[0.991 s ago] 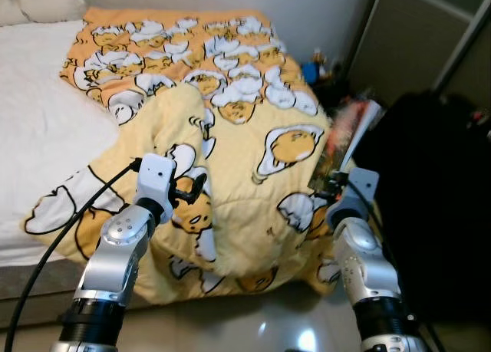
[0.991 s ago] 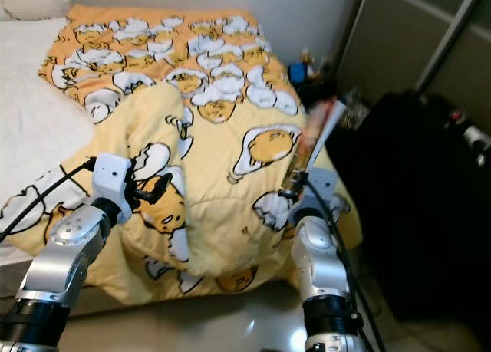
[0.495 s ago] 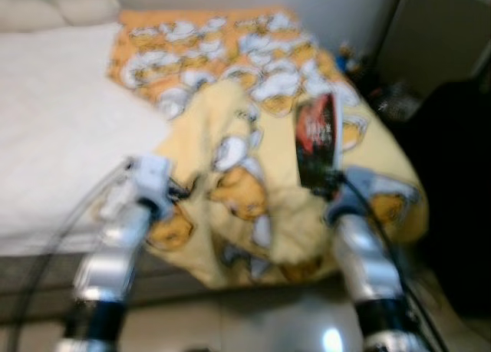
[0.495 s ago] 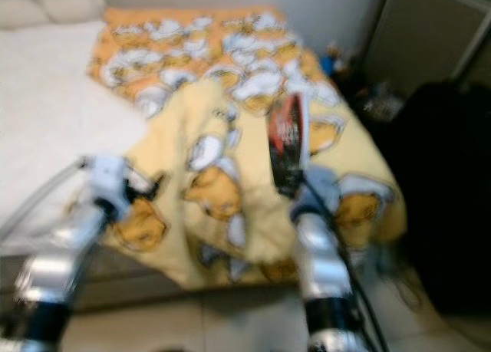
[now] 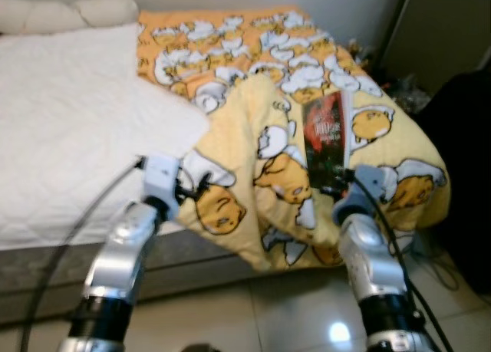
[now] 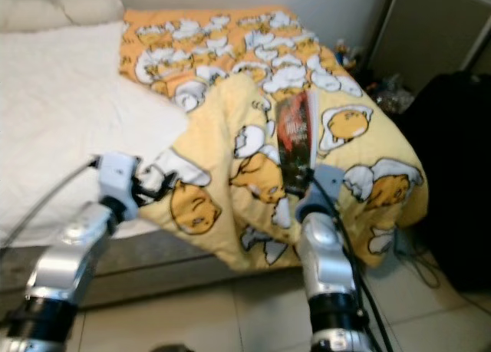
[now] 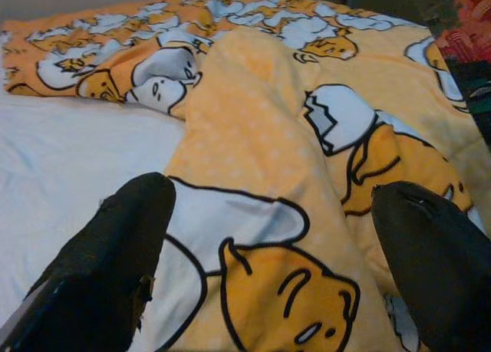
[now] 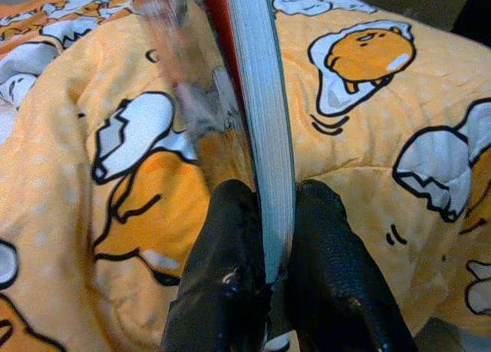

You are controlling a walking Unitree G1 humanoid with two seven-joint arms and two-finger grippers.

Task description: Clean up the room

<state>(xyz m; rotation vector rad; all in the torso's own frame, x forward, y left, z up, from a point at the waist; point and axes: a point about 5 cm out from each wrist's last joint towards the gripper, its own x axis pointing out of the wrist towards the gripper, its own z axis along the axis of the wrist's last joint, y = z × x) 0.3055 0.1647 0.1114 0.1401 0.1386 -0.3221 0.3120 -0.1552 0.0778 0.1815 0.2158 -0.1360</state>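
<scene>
My right gripper [image 5: 338,185] is shut on a thin book [image 5: 324,139] with a dark red cover. It holds the book upright over the foot of the bed. In the right wrist view both fingers [image 8: 230,237] pinch the book's lower edge [image 8: 261,99]. My left gripper [image 5: 193,191] is open and holds nothing. It hovers at the bed's near edge, above the crumpled yellow egg-print blanket [image 5: 261,114]. In the left wrist view its two fingertips [image 7: 130,222] stand wide apart over the blanket [image 7: 253,137].
The white mattress [image 5: 69,122] with pillows [image 5: 69,11] fills the left side. A dark bulky object [image 6: 453,168] stands to the right of the bed. Small clutter [image 5: 399,91] lies by the wall, cables [image 5: 437,268] trail on the tiled floor [image 5: 253,314].
The whole view has swung left, bringing more of the white mattress into sight. The book stays in my right gripper, its red cover now turned toward the camera. The left gripper stays open.
</scene>
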